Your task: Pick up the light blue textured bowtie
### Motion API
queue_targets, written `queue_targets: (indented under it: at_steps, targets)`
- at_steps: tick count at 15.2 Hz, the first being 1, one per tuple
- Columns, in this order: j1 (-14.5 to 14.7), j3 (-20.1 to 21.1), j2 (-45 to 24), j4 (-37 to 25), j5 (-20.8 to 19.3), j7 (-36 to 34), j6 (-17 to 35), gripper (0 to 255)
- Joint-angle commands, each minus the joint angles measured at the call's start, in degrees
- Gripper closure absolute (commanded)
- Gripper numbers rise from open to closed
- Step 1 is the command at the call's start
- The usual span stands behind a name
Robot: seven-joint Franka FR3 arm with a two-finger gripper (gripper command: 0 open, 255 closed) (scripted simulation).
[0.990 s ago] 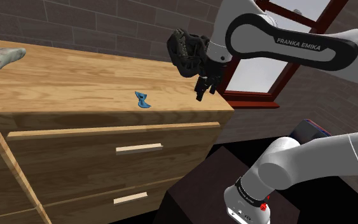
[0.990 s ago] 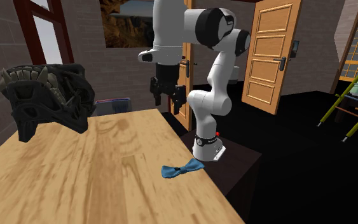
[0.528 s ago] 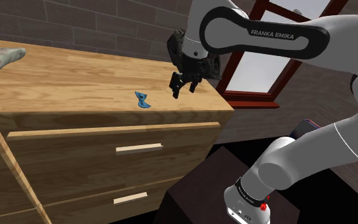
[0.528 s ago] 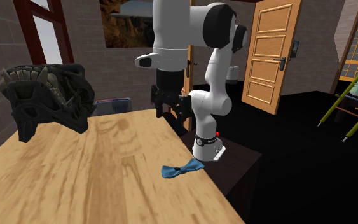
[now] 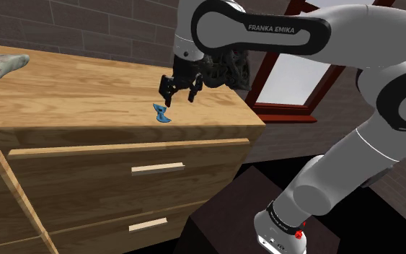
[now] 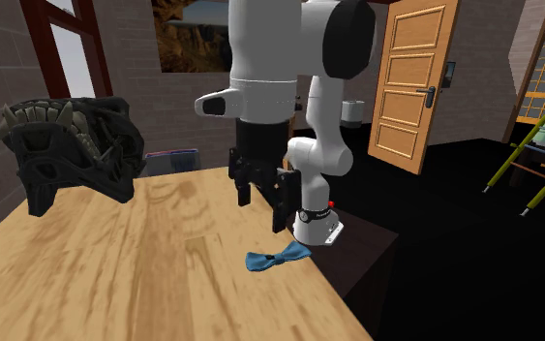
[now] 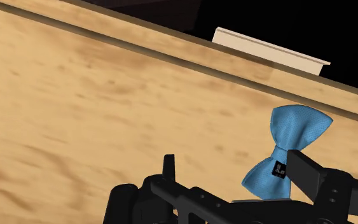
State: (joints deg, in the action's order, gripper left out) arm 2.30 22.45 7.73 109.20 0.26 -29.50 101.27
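Spiky mask (image 6: 72, 145) well apart fr. bowtie (image 6: 278, 258)

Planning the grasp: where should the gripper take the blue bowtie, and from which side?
At the narrow centre knot, coming down from above. The bowtie lies flat on the dresser top, near its front edge, so its sides offer little to pinch. The fingers of the open gripper should probably straddle the waist, not the flared wings.

The bowtie (image 5: 162, 114) was bright blue with a fine woven texture, pinched at a narrow knot that bore a small dark patch. It lay flat, wings spread, close to the front edge of the wooden dresser top (image 5: 86, 94), left of centre in the shoulder view and lower centre in the second exterior view.
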Motion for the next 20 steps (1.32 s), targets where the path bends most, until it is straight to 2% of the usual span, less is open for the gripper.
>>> queue_targets:
  at_steps: [1, 3, 12, 13, 20]
  targets:
    - [0.5, 1.4, -4.8, -4.7, -1.5, -3.5, 0.1, 0]
    - [1.3, 2.4, -9.1, -9.3, -3.1, -6.5, -0.1, 0]
    - [1.3, 2.3, -9.3, -3.7, -3.2, -6.8, 5.7, 0]
    - [1.3, 2.3, -9.4, -3.8, -3.3, -6.8, 5.7, 255]
    - [1.3, 2.3, -9.4, -3.7, -3.3, -6.8, 5.8, 255]
